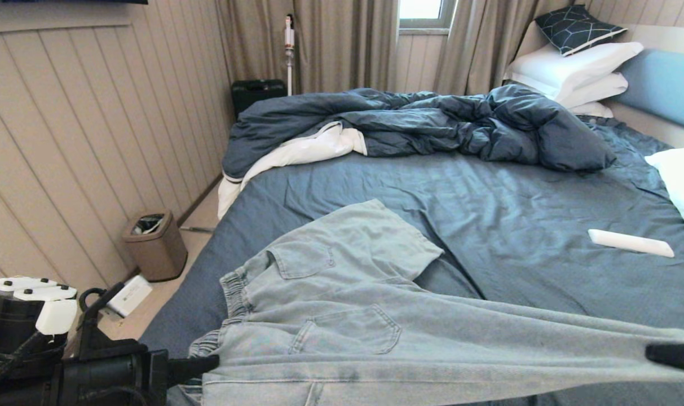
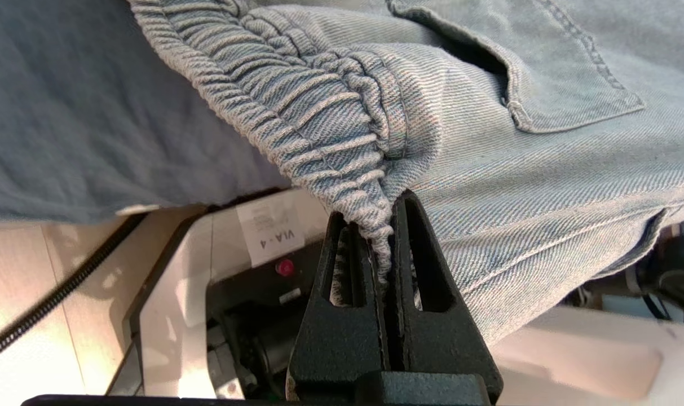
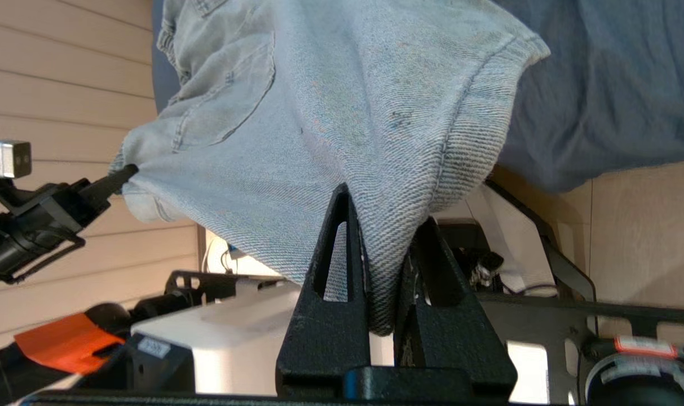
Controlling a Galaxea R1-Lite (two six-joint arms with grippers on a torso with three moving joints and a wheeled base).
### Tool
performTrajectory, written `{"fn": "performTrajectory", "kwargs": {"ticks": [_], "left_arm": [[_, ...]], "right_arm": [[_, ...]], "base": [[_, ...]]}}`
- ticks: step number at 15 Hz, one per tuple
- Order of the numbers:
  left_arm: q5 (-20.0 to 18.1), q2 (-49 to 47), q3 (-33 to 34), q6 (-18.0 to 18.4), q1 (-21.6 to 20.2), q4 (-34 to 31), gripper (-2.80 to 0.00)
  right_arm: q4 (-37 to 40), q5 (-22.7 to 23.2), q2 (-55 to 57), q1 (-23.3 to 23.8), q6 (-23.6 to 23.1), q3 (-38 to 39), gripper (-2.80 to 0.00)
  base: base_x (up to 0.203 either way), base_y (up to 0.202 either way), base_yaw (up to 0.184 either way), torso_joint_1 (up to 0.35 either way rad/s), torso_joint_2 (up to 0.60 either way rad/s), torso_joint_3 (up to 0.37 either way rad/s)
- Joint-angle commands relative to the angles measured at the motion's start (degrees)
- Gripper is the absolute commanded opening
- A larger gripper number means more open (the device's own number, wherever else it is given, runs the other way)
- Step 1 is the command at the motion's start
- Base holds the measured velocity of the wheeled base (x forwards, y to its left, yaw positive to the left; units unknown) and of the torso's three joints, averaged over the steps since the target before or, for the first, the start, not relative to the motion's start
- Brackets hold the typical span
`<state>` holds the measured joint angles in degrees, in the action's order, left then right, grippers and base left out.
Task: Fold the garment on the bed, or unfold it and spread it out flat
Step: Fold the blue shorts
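The shorts [image 1: 347, 316] lie stretched across the near edge of the bed [image 1: 488, 225], back side up, with both patch pockets showing and one leg reaching further up the sheet. The near edge of the cloth is pulled taut between the two tools, lifted off the sheet along that line.

The left tool [image 2: 384, 248] is clamped on the gathered waistband at its corner (the elastic is bunched into a narrow pinch between the black fingers [image 2: 342, 293]). In the head view it sits at the lower left, just off the bed's edge, its tip touching the waistband.

The right tool [image 3: 384, 265] is closed on the hem of the near leg, a fold of denim squeezed between its fingers [image 3: 330, 270]. In the head view only its dark tip shows at the right edge, low in the frame.

Further up the bed a rumpled duvet [image 1: 432, 124] is heaped across the sheet, with white pillows [image 1: 573, 67] stacked against the headboard [image 1: 663, 84]. A small white remote [image 1: 629, 242] lies on the sheet, well apart from the shorts. A brown bin [image 1: 155, 245] stands on the floor beside the bed, near the panelled wall.
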<state>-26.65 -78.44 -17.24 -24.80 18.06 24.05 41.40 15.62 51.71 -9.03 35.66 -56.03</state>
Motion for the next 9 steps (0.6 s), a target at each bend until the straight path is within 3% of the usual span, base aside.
{"fn": "performTrajectory", "kwargs": {"ticks": [1, 5, 9], "left_arm": [[-0.07, 0.99, 0.21, -0.17, 0.56, -0.72, -2.8], [-0.25, 2.93, 0.91, -0.25, 1.55, -1.83, -2.8], [-0.2, 6.74, 0.1, -0.17, 2.2, -7.37, -2.8]], "right_arm": [[0.89, 0.19, -1.92, -0.02, 0.2, 0.04, -2.8], [2.46, 0.2, -3.63, -0.02, 0.2, 0.33, -2.8], [3.42, 0.34, -4.94, -0.11, 0.29, 0.33, -2.8]], "base": [[0.0, 0.0, 0.0, 0.0, 0.0, 0.0], [0.0, 0.0, 0.0, 0.0, 0.0, 0.0], [0.0, 0.0, 0.0, 0.0, 0.0, 0.0]]}}
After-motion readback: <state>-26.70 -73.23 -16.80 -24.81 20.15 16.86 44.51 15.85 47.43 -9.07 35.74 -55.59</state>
